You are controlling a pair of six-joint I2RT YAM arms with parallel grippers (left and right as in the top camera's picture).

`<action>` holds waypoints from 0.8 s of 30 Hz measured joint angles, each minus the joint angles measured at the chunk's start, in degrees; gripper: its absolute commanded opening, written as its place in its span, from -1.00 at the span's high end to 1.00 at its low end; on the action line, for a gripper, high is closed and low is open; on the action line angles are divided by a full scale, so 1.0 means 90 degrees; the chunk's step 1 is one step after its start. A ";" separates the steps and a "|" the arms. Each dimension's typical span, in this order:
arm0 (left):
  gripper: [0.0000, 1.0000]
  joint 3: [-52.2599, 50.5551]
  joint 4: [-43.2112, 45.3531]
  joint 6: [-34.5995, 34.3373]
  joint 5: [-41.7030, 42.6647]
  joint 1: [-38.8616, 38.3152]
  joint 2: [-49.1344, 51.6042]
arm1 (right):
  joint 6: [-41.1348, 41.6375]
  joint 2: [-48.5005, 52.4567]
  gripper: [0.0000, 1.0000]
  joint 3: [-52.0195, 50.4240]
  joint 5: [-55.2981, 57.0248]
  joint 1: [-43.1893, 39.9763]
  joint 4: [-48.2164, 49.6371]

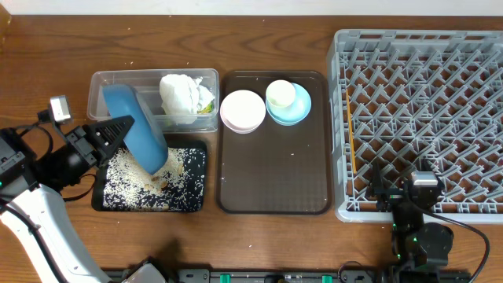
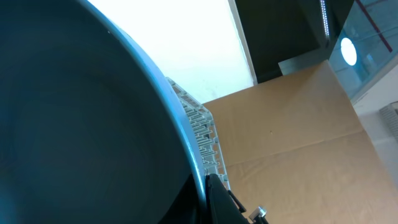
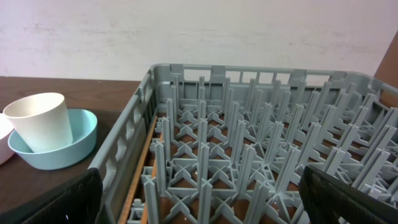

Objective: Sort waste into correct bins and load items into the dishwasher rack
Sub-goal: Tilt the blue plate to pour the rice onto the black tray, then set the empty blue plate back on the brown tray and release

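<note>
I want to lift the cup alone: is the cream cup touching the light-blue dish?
Touching. The right wrist view shows the cream cup standing inside the light-blue dish, resting on it.

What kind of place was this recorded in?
Probably a lab bench staged as a dish-clearing station: a wooden table, a large grey plastic dishwasher rack with upright pegs, a brown serving tray of dishes, and the left tool holding a blue bowl over a black tray.
</note>
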 measured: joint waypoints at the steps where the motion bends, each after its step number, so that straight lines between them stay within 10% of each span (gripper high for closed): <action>1: 0.87 0.0000 -0.0012 0.0000 0.0002 0.0000 0.0000 | 0.0000 0.0000 -0.99 0.0000 0.0000 -0.0002 0.0000; 12: 0.88 0.0000 -0.0015 -0.0257 -0.0372 -0.0578 -0.0129 | 0.0000 0.0000 -0.99 0.0000 0.0000 0.0000 0.0000; 24: 0.88 0.0219 0.0850 -0.2341 -0.3611 -0.3779 -0.1756 | 0.0000 0.0000 -0.99 0.0000 0.0000 -0.0002 0.0000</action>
